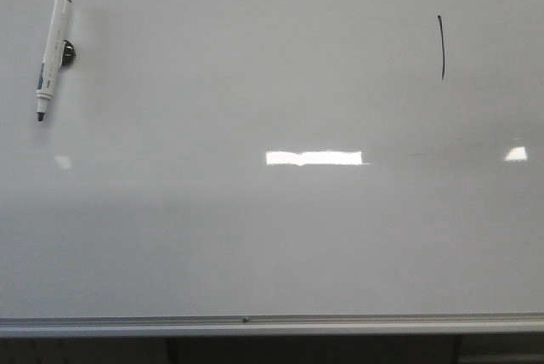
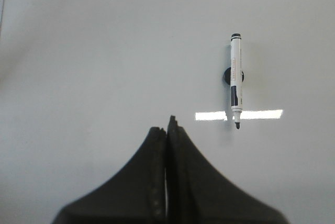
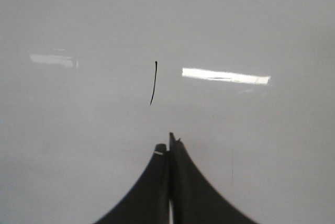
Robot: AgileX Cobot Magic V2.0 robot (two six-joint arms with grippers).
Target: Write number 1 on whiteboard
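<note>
On glossy white whiteboard [image 1: 255, 236], thin curved black number 1 [image 1: 441, 46].

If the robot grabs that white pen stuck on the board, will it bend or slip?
The marker pen looks like a hard plastic tube, so probably stiff and light. Its smooth barrel may slip between the fingers. A black holder seems to pin it to the whiteboard, so it may resist briefly.

Left gripper [image 2: 167, 130]: two matte black plastic fingers [image 2: 141, 182], wide at base, tapering in a curve to thin tips; row of small dimples along the inner edge. Right gripper [image 3: 169, 143]: same black tapered fingers [image 3: 196, 192], small pale mark on one tip.
</note>
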